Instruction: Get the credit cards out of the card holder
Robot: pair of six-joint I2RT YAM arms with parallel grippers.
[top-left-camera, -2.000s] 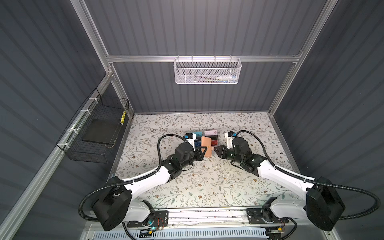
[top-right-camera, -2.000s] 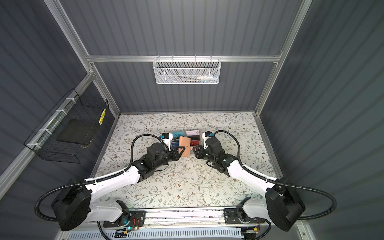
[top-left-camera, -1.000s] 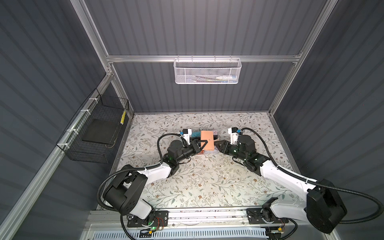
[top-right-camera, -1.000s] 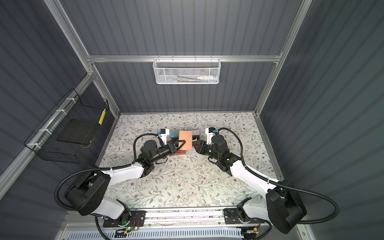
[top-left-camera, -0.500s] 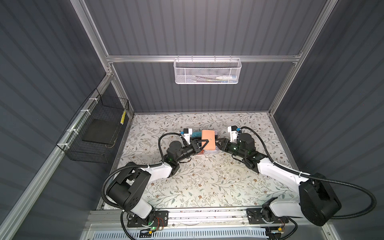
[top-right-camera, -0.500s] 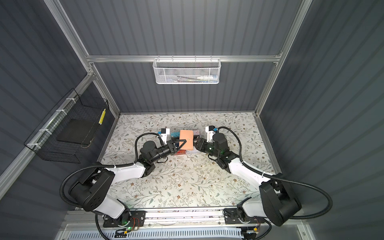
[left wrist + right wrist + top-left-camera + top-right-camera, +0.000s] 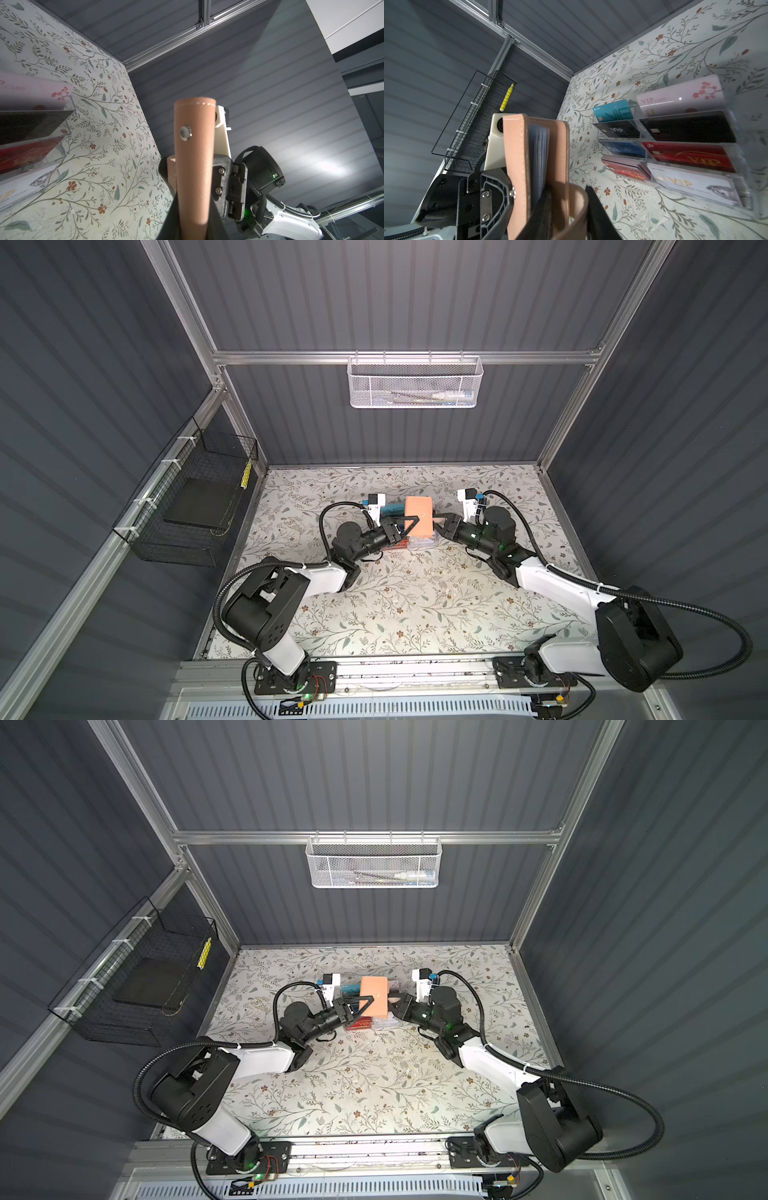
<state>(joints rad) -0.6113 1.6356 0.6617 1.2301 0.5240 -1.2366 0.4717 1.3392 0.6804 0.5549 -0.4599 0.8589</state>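
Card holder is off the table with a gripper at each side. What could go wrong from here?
1. The left gripper clamps the card holder at one edge only; a sideways pull could twist it loose.
2. The right gripper has just the bent strap between its jaws; it may slip out.
3. The clear rack stands close by; a drop could hit it.

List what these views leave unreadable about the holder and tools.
- Contents of the card holder: the right wrist view shows only page edges.
- Grip of the right tool: tiny in both top views, cut off at the right wrist view's edge.
- Most of the acrylic rack: covered by the card holder in both top views.
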